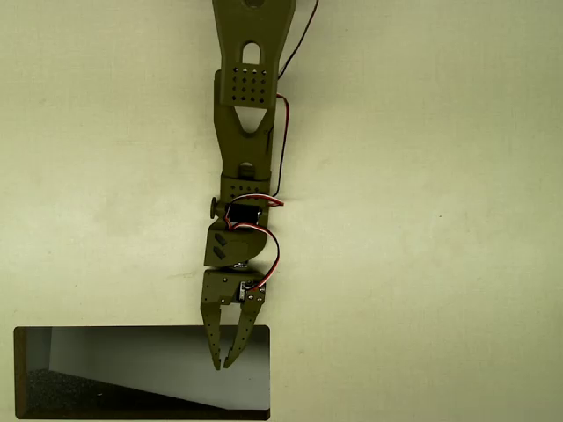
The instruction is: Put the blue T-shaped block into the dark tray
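Note:
The dark tray (18, 374) lies at the bottom left of the overhead view, with a dark rim, a pale grey sloping inside and a dark speckled floor along its lower part. My olive-green arm reaches down from the top edge. My gripper (223, 364) hangs over the tray's right part, just inside its upper rim. Its fingertips (216, 359) come together to a point and nothing blue shows between them. The blue T-shaped block is out of view.
The table (422, 264) is a plain pale cream surface that runs wide to the right of the arm and above the tray. Red and black cables (280, 149) run along the arm's right side.

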